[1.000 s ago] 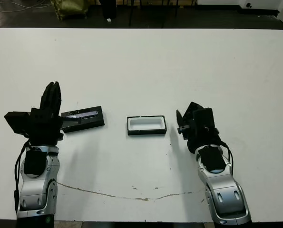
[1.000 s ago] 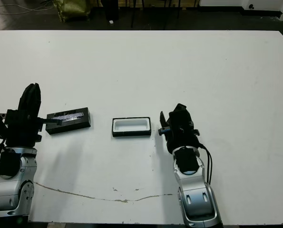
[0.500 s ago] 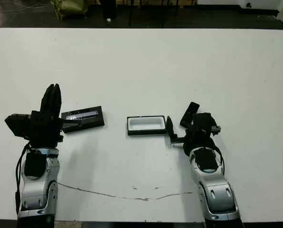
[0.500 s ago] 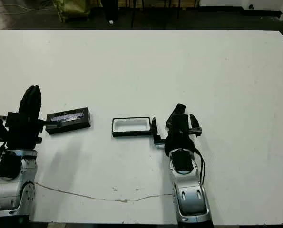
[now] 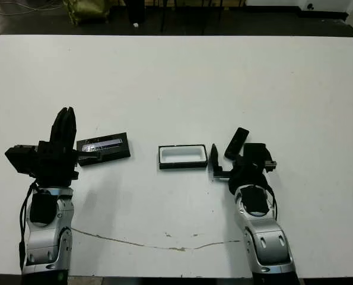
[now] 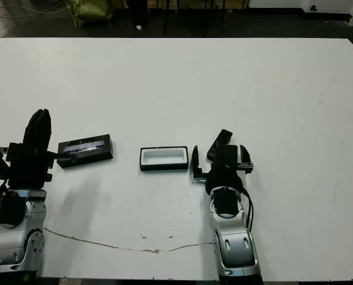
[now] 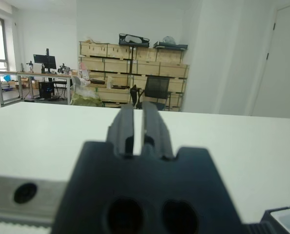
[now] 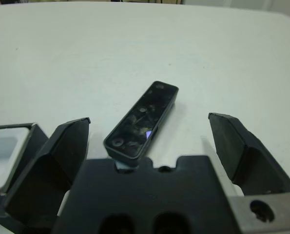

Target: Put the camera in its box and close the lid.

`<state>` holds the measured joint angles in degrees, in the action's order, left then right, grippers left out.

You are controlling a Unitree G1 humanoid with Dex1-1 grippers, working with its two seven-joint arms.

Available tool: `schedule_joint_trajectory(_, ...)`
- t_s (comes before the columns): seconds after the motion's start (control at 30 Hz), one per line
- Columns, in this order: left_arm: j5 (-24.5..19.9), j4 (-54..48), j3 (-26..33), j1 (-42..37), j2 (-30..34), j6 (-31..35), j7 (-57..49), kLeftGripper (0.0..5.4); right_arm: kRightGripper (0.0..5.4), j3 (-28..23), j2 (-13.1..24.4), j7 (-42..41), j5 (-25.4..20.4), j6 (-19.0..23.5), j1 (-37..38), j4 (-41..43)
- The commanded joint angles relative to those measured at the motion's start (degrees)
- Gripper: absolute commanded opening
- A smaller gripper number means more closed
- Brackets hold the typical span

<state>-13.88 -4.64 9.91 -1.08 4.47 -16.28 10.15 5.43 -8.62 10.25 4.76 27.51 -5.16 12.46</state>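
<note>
While my right fingers (image 8: 76, 146) stand spread wide apart, the slim black rectangular camera (image 8: 142, 120) lies flat on the white bench (image 5: 182, 83) between them, untouched. Just beside it sits the shallow black box with white lining (image 5: 183, 157), open. Further left lies the flat black lid with a silvery strip (image 5: 103, 148), next to my left fingers (image 7: 134, 126), which are pressed together.

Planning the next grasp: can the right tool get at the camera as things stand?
Probably yes: the right tool is open with the camera lying free on the table between its fingers, nothing covering it.
</note>
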Motion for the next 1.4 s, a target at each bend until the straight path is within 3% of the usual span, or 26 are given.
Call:
schedule_joint_trajectory(0.03, 0.3, 0.4, 0.0, 0.8, 0.0, 0.6, -0.4, 0.0, 5.37, -2.1, -4.2, 1.5, -2.9, 6.2, -1.5, -1.1)
schedule_joint_trajectory(0.3, 0.4, -1.7, -0.2, 1.0, 0.2, 2.5, -1.1, 0.0, 5.37, -3.6, -5.7, 4.7, -7.9, 12.4, -3.2, 1.2)
schedule_joint_trajectory(0.4, 0.3, -3.0, -0.4, 1.2, 0.1, 3.9, -1.4, 0.0, 5.01, -3.0, -5.7, 6.3, -8.5, 11.2, -2.8, 1.5)
schedule_joint_trajectory(1.07, 0.5, -2.8, -0.8, 0.9, 0.3, 3.6, -0.8, 0.0, 0.51, 1.1, -1.6, 6.4, -8.2, 2.2, 0.7, 1.0)
schedule_joint_trajectory(1.4, 1.1, -3.3, -0.9, 1.4, 0.0, 4.4, -1.6, 0.0, 0.35, 0.8, -1.1, 7.1, -6.2, 0.3, 1.4, 2.4)
